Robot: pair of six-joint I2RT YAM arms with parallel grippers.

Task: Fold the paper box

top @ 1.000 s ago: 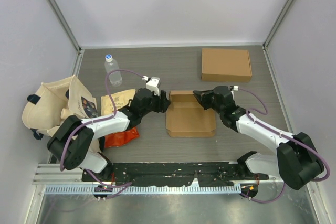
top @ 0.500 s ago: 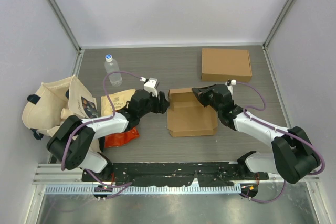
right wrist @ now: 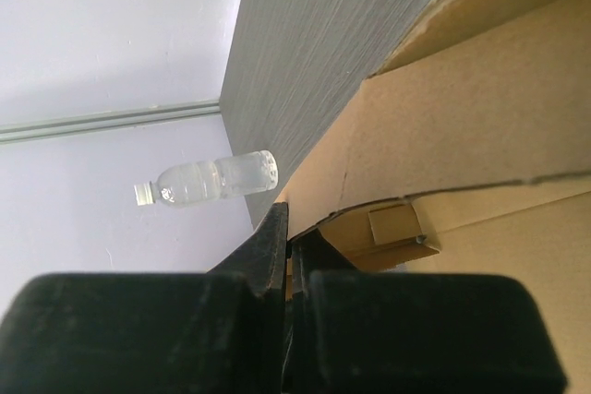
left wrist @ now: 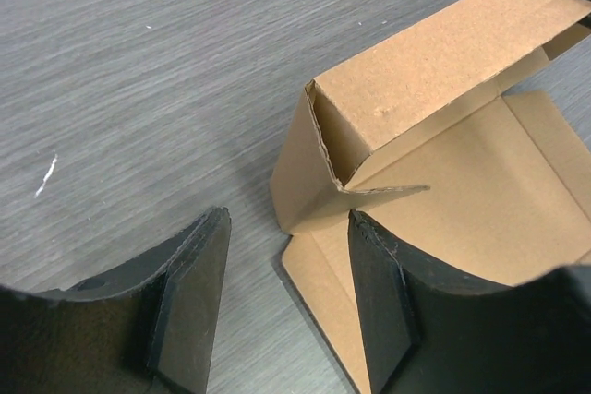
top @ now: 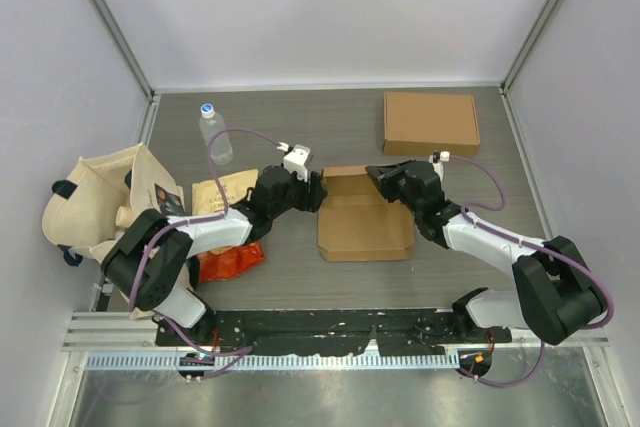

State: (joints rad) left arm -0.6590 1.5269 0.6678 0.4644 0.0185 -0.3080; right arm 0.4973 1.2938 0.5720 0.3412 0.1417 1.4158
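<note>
The brown paper box [top: 365,219] lies open and flat-bottomed mid-table, its back wall raised. My right gripper [top: 378,179] is at the back wall's right part, shut on the cardboard; in the right wrist view the jaws [right wrist: 294,237] pinch the wall's edge of the box [right wrist: 462,108]. My left gripper [top: 318,192] is open at the box's back left corner. In the left wrist view the gripper [left wrist: 286,279] straddles the box's left edge below the folded corner [left wrist: 319,173], one finger [left wrist: 189,297] over the table, the other [left wrist: 388,306] over the box floor.
A folded, closed brown box [top: 431,123] lies at the back right. A clear water bottle [top: 214,134] stands at the back left. A cloth tote bag [top: 100,202] lies left of the left arm, a brown packet behind the left forearm and a red packet in front of it.
My right gripper has hardly moved and still holds the back wall. My left gripper has hardly moved and is still at the box's back left corner.
</note>
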